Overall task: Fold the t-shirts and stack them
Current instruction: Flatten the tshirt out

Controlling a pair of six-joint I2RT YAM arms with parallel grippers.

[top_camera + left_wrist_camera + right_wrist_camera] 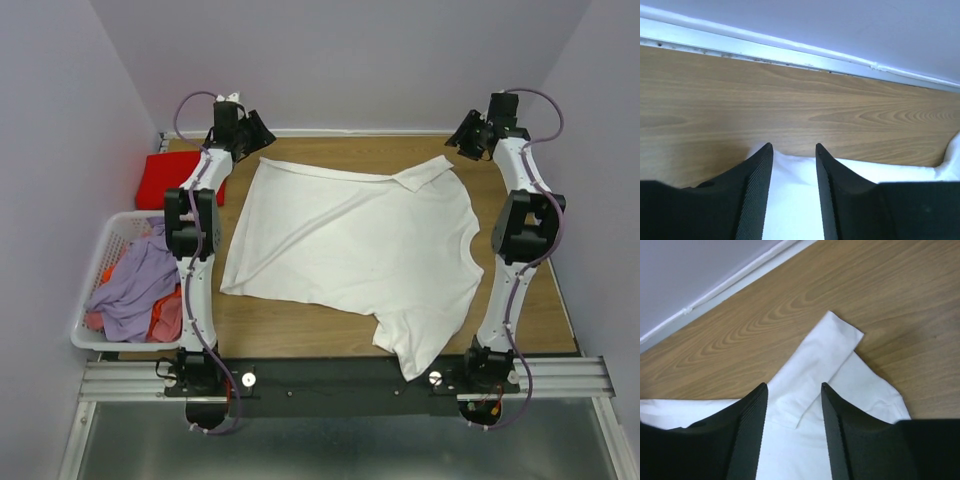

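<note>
Though flat, tee [350,250] below R hand [793,385]

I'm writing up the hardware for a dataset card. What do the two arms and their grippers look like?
Both the left arm and right arm have slim white links joined by bulky black joint housings, with a thin purple cable looping along each. The left gripper and right gripper are black, with two flat, tapering fingers finely ribbed on the inner faces.
</note>
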